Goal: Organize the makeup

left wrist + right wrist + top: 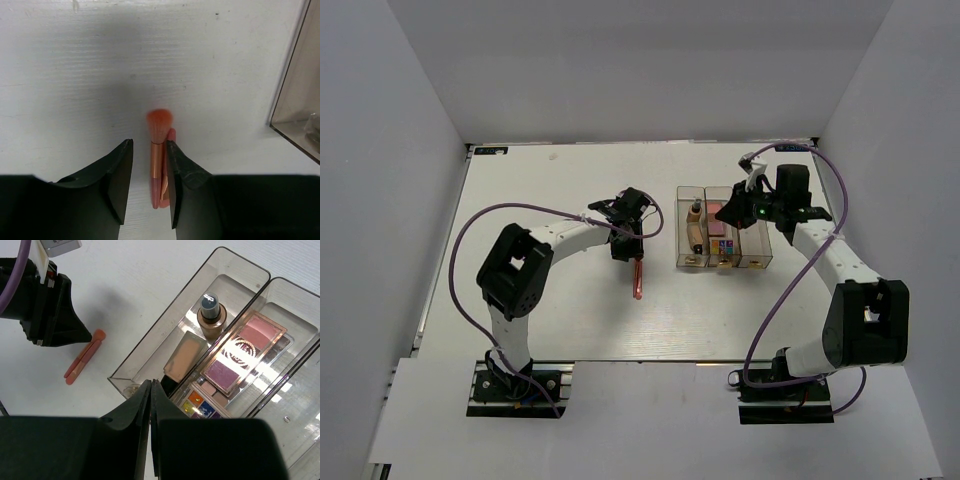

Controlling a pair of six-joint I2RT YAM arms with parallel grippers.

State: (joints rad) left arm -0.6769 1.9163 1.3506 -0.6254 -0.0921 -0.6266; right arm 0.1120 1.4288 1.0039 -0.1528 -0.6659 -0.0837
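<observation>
A pink-bristled brush [159, 150] and a thin pink stick [171, 136] lie side by side on the white table; in the top view they show as one pink streak [638, 278]. My left gripper [150, 142] is open and straddles them, its right finger against the stick. In the clear box [160, 330] the left compartment holds a beige tube [184, 356] and a small tan bottle [211, 315]. The middle one holds a pink-and-purple palette [245, 352] and a bright-coloured palette [200, 407]. My right gripper [150, 382] is shut and empty above the box's far half. The pink-and-purple palette is a rose-gold compact.
The clear box [678, 230] stands right of centre on the table, about a hand's width right of the left gripper [632, 240]. The right gripper [735, 212] hovers over its far end. White walls close in the table on three sides.
</observation>
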